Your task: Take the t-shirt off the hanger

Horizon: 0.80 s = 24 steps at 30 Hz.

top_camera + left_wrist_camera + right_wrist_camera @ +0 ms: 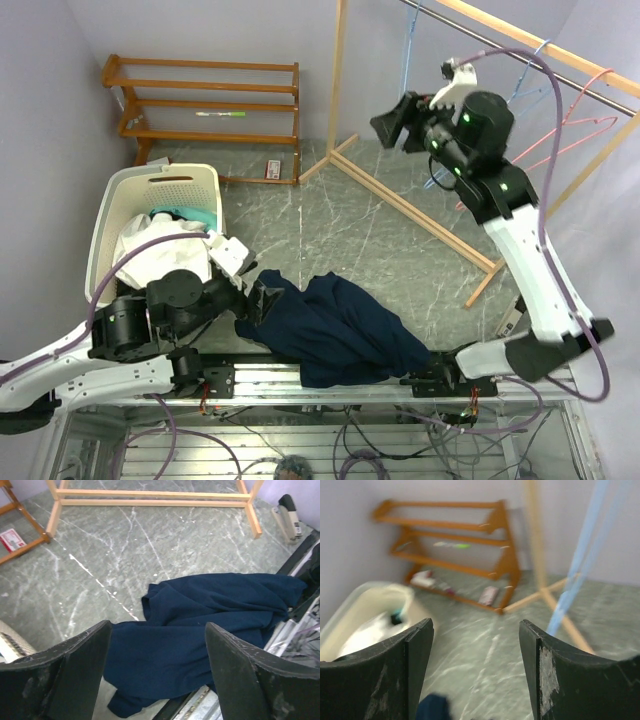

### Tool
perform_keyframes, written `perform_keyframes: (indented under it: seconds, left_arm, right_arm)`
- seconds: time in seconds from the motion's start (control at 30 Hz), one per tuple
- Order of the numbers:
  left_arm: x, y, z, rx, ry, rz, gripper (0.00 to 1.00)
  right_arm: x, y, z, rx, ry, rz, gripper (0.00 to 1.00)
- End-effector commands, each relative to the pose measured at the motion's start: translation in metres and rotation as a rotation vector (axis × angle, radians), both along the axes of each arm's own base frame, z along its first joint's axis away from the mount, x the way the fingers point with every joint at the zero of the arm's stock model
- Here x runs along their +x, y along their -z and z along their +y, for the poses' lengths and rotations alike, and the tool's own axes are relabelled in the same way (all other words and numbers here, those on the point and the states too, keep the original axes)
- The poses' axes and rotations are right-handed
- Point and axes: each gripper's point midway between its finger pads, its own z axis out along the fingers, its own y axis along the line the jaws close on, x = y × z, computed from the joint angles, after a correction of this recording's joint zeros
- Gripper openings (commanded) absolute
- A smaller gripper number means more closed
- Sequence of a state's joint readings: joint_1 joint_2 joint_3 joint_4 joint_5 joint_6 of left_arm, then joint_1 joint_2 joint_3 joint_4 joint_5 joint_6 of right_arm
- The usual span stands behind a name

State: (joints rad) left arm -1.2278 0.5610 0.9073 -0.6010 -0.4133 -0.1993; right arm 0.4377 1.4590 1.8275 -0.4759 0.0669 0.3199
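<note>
The navy t-shirt (pixel 345 330) lies in a crumpled heap near the front edge, off any hanger. It fills the lower middle of the left wrist view (pixel 200 620). My left gripper (pixel 258 298) stands open at the shirt's left end, its jaws wide apart over the cloth (pixel 157 650) without pinching it. My right gripper (pixel 388 125) is raised high by the wooden rail and open, with nothing between its fingers (pixel 475 655). A bare blue hanger (pixel 580 565) hangs just to its right. A pink hanger (pixel 580 125) also hangs on the rail.
A white laundry basket (pixel 160 180) holding clothes stands at the left, also seen in the right wrist view (pixel 370 615). A wooden shelf (pixel 210 100) stands at the back. The rack's wooden base bars (pixel 410 205) cross the floor. A small red packet (pixel 272 170) lies by the shelf.
</note>
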Motion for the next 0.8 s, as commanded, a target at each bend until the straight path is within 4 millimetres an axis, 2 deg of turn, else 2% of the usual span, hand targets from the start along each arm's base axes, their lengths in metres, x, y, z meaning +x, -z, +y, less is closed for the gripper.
perform_keyframes:
  seconds: [0.0,0.1,0.17,0.23,0.3,0.4,0.5,0.63,0.77]
  left_arm:
    - [-0.005,0.002,-0.023,-0.009,0.074,0.013,0.91]
    - [-0.009,0.009,-0.042,0.002,0.116,0.058,0.95]
    - [-0.008,0.02,-0.056,0.017,0.124,0.094,0.96]
    - [-0.007,0.038,-0.071,0.059,0.13,0.143,0.97]
    - [-0.006,0.061,-0.089,0.11,0.14,0.2,0.98]
    - [-0.009,0.085,-0.11,0.129,0.141,0.24,0.98]
    - [-0.014,0.098,-0.128,0.133,0.143,0.236,0.98]
    - [-0.017,0.112,-0.152,0.156,0.142,0.232,0.98]
    - [-0.016,0.141,-0.17,0.232,0.125,0.241,0.98]
  right_arm:
    - [-0.103,-0.024,0.055,0.121,-0.547,-0.081,0.69]
    - [-0.169,-0.007,0.072,0.149,-0.863,-0.035,0.69]
    - [-0.212,0.009,0.074,0.153,-1.03,-0.002,0.69]
    - [-0.241,0.019,0.066,0.141,-1.084,0.0,0.69]
    - [-0.26,0.029,0.055,0.112,-1.077,-0.001,0.69]
    - [-0.283,0.044,0.038,0.057,-1.047,-0.018,0.69]
    - [-0.3,0.059,0.022,-0.001,-1.008,-0.004,0.69]
    - [-0.309,0.076,0.005,-0.051,-0.928,0.03,0.69]
    - [-0.317,0.078,-0.005,-0.045,-0.877,0.001,0.68]
